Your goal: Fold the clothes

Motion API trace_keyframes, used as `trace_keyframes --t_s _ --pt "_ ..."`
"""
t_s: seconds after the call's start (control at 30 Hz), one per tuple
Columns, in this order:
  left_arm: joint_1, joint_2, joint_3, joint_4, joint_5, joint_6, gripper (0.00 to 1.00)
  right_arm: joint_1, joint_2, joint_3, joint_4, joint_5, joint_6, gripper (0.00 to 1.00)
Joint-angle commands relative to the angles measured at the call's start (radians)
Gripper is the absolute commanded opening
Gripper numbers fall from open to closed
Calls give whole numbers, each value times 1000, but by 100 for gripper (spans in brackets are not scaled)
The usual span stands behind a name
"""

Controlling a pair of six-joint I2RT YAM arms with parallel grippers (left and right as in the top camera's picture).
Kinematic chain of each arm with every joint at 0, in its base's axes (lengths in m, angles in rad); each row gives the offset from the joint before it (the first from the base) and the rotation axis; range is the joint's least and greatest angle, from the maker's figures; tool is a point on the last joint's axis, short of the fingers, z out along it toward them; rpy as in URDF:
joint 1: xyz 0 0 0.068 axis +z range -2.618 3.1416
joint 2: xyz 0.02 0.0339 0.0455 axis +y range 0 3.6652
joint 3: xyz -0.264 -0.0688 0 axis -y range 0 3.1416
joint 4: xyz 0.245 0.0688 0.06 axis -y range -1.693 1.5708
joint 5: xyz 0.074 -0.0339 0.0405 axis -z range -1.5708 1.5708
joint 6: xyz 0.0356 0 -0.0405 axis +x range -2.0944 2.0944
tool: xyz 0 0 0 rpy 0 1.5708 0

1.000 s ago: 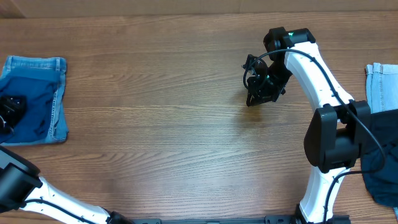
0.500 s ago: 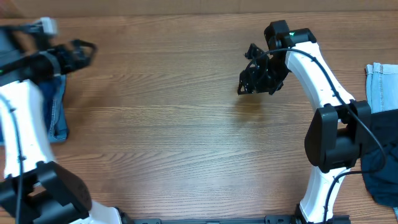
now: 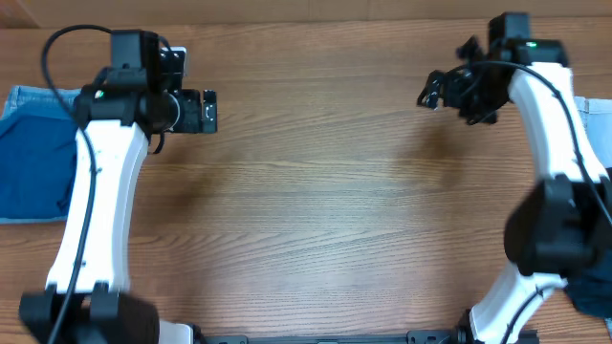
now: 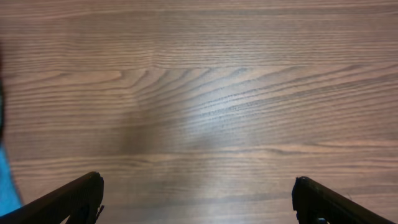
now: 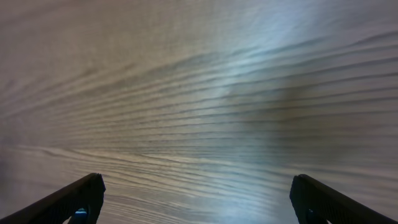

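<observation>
A deep blue piece of the clothes (image 3: 33, 172) lies flat at the table's left edge, with light denim (image 3: 43, 96) showing along its top. Another dark garment (image 3: 595, 294) pokes in at the bottom right corner. My left gripper (image 3: 208, 111) hovers to the right of the left pile, above bare wood. It is open and holds nothing, its fingertips (image 4: 81, 196) spread wide in the left wrist view. My right gripper (image 3: 430, 94) hangs over the upper right of the table. It is open and empty too, its dark fingertips (image 5: 84, 196) far apart.
A pale denim piece (image 3: 595, 115) lies at the right edge, partly behind the right arm. Both wrist views show mostly the wood table (image 4: 199, 93). A thin blue sliver (image 4: 4, 183) shows at the left border of the left wrist view.
The left arm has swung up off the pile at the left and out over the table. The right arm has drawn back to the right. Both grippers have opened.
</observation>
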Motion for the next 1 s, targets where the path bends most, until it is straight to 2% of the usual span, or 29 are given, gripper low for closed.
trace_keyframes --t_s 0.0,0.2,0.3,0.4,0.47,0.63,0.97 --pt "-2 -243 -83 23 -11 -13 100 -1 -243 21 -6 87 31 100" --pt "-2 -721 -438 118 -14 -19 100 -1 -654 -267 130 153 60 100" --pt "-2 -959 -520 53 -23 -86 100 -1 -1007 -621 275 155 60 100" --pt "-2 -1049 -536 52 -51 -85 100 -1 -1257 -842 303 156 60 100" --pt "-2 -1052 -536 55 -50 -85 100 -1 -1369 -932 249 113 60 100" --pt "-2 -1051 -536 -52 -51 -85 100 -1 -1378 -941 68 115 60 100" --pt "-2 -1051 -536 -127 -51 -85 100 -1 -1384 -941 67 139 60 100"
